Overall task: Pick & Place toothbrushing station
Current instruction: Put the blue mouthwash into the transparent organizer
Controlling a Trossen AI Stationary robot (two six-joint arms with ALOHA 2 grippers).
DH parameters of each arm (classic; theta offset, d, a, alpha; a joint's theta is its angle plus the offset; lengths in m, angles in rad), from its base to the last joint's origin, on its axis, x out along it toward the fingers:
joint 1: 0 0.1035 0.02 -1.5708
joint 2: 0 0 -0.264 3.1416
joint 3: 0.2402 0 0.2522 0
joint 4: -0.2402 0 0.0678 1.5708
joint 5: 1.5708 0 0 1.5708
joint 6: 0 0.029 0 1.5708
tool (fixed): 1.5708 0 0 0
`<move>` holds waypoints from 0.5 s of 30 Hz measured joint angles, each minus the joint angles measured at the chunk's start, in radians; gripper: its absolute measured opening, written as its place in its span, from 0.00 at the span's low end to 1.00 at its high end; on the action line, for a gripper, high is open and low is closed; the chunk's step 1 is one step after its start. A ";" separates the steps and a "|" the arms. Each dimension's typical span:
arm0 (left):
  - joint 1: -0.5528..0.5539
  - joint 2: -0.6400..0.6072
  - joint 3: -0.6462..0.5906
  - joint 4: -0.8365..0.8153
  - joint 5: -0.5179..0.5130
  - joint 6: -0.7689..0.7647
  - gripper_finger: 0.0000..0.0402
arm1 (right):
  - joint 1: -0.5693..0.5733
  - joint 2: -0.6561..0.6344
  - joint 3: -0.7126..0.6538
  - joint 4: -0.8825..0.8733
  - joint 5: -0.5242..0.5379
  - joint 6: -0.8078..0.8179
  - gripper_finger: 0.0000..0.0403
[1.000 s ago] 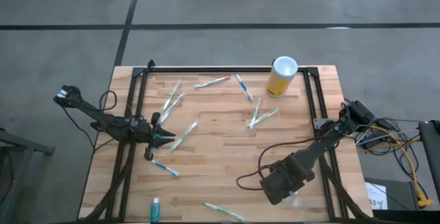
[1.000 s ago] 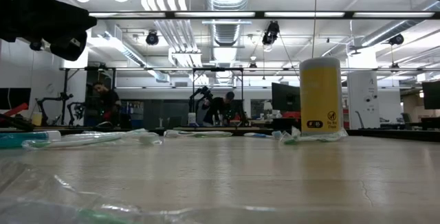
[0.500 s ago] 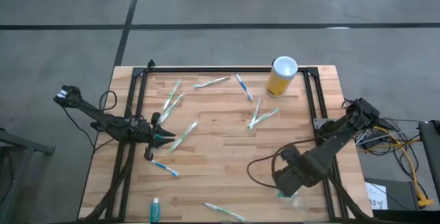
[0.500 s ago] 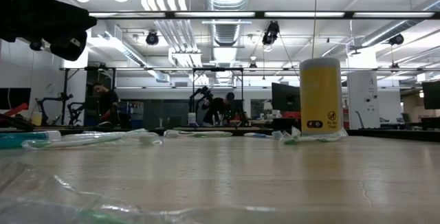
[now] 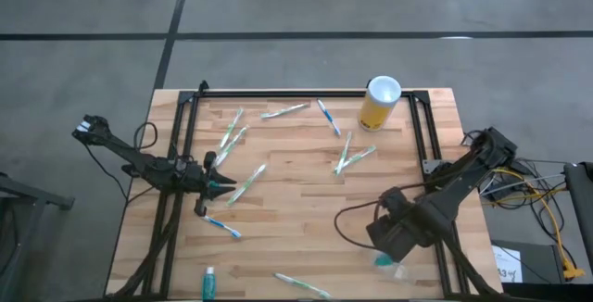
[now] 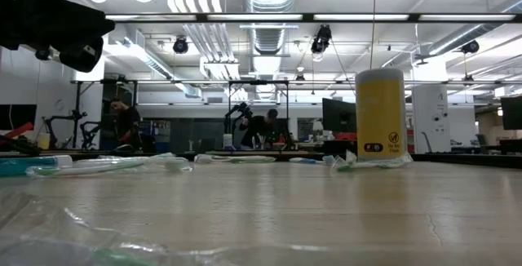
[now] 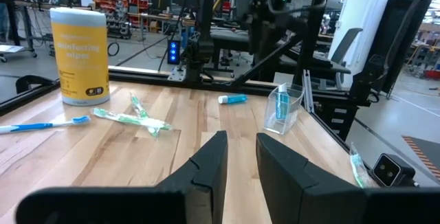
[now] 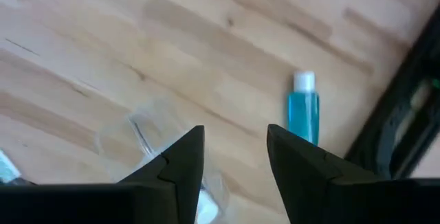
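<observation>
Clear cup (image 7: 284, 108) stands upright holding a teal tube; toothbrushes (image 5: 245, 184), apparently wrapped, lie scattered.

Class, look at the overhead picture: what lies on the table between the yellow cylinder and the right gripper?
In the high view, two crossed green-white toothbrushes lie between the yellow cylinder and the right gripper; the rest is bare wood.

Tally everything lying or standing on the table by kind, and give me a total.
Toothbrushes: 9
Tubes: 4 (one of them stands in the cup, one lies by the right arm)
Cup: 1
Yellow canister: 1
Total: 15
</observation>
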 joint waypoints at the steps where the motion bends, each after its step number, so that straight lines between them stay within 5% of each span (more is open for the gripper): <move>1: 0.000 0.000 0.000 0.000 0.000 0.000 0.21 | -0.001 -0.007 0.000 0.000 0.017 -0.012 0.40; 10: 0.000 0.000 0.000 0.000 0.000 0.000 0.21 | -0.005 -0.122 0.000 0.017 0.203 -0.221 0.42; 15: 0.000 0.000 0.000 0.000 0.000 0.000 0.21 | -0.022 -0.205 0.000 0.013 0.219 -0.295 0.42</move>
